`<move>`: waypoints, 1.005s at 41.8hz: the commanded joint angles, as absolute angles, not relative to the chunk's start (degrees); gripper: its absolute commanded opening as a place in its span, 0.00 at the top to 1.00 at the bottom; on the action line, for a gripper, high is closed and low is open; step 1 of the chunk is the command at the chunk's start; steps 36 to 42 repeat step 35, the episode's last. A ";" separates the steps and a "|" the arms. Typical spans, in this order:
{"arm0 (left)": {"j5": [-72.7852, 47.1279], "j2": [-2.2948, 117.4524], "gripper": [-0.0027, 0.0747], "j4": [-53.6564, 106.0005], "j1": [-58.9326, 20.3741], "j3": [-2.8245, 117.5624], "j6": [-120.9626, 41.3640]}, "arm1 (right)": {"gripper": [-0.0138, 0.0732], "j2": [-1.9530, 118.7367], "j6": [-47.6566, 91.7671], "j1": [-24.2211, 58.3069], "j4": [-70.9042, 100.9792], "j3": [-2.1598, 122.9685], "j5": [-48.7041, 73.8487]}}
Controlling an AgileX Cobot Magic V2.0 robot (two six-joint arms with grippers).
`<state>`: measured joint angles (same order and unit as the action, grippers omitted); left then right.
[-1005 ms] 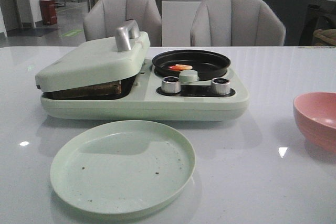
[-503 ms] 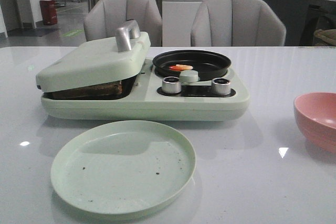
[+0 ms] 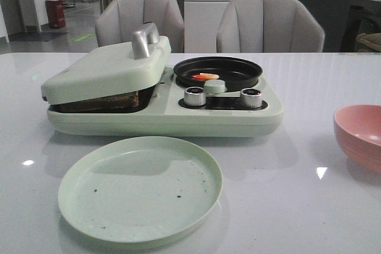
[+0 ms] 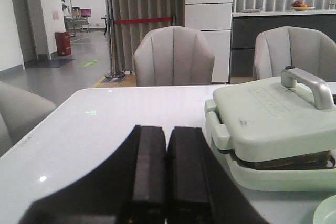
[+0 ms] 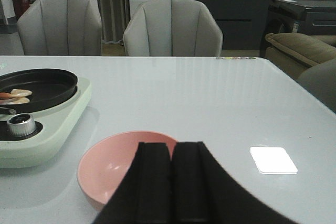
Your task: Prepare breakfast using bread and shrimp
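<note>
— Bread [image 3: 101, 100], where is it?
— Under the tilted lid [image 3: 104, 69] of my green breakfast maker [image 3: 161, 114], on its left side — a dark edge peeks out.
— And shrimp [image 3: 205, 77]?
— In the black pan [image 3: 218, 71] on the right of the maker.
— Your pincers?
— My left gripper [image 4: 167, 174] and right gripper [image 5: 172, 177] are both clenched on nothing; the right hangs over the pink bowl [image 5: 118, 169]. The green plate [image 3: 140, 188] sits nearest.

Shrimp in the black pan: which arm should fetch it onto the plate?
Probably right. The right gripper, shut and empty, sits by the pink bowl on the pan side, near the shrimp. The left gripper faces the bare table left of the lid.
</note>
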<state>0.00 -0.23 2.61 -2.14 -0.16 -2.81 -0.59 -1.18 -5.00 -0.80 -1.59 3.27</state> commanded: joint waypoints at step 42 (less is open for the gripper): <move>5.00 -1.38 0.84 2.69 -2.51 -0.45 -2.29 | 0.79 -1.93 -0.87 -1.95 -0.61 -0.61 -2.19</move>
